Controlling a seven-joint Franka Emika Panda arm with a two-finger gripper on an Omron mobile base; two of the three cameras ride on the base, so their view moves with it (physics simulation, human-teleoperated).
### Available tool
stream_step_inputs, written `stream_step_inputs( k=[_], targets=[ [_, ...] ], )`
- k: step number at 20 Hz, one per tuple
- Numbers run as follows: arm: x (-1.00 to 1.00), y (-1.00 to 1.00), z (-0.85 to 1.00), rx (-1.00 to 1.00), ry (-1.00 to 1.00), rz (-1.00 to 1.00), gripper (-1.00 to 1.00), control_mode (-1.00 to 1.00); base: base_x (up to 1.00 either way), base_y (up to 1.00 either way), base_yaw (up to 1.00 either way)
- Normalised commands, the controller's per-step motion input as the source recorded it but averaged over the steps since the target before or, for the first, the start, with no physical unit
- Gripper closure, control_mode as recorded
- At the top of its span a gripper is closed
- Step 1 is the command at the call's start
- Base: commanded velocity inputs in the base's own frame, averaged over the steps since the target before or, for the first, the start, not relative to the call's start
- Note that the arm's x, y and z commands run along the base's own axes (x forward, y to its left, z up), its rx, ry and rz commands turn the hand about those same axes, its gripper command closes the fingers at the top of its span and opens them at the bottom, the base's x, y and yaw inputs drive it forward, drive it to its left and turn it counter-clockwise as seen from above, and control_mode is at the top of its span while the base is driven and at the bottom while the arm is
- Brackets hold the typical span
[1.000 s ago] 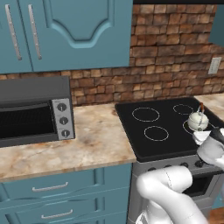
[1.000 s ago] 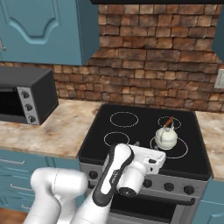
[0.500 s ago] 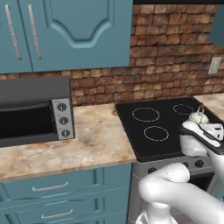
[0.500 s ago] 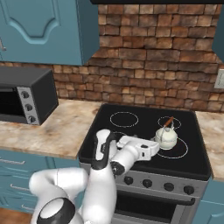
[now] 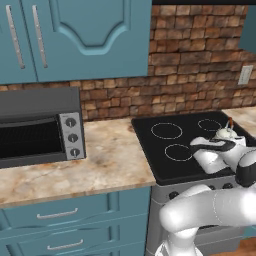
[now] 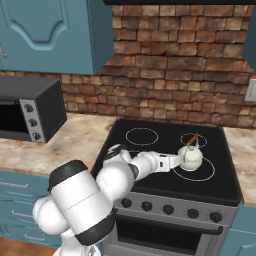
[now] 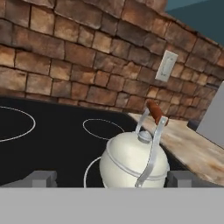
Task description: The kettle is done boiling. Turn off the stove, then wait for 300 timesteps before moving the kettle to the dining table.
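Observation:
The white kettle [image 6: 190,157] with its brown-tipped arched handle stands on the front right ring of the stove [image 6: 150,152], a black glass cooktop. My gripper [image 6: 174,161] is low over the cooktop, just left of the kettle and level with it, and it is open. In the hand view the kettle [image 7: 133,159] is close ahead, right of centre, with the fingertips [image 7: 41,178] spread wide to both sides and nothing held. From the left the gripper [image 5: 222,145] partly covers the kettle [image 5: 223,133]. Black knobs [image 6: 170,209] line the steel front. The dining table is out of view.
A grey toaster oven [image 5: 35,127] sits on the marbled counter [image 5: 110,160] left of the stove. Brick wall and teal upper cabinets [image 5: 85,35] are behind. A wall outlet [image 7: 167,65] hangs above the counter strip [image 6: 245,150] right of the stove.
The hand has risen from the stove's front edge by the knobs and swung over the cooktop to the kettle's left side. The jaws stayed open. The kettle has not moved.

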Motion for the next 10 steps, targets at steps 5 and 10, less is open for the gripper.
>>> stream_step_inputs(
  k=[5,10],
  targets=[
    [0.17,-0.21,0.02,0.00,0.15,-0.05,-1.00,-1.00,0.00,0.00,0.00],
    [0.06,-0.23,0.01,0.00,0.08,-0.05,-1.00,-1.00,0.00,0.00,0.00]
  ],
)
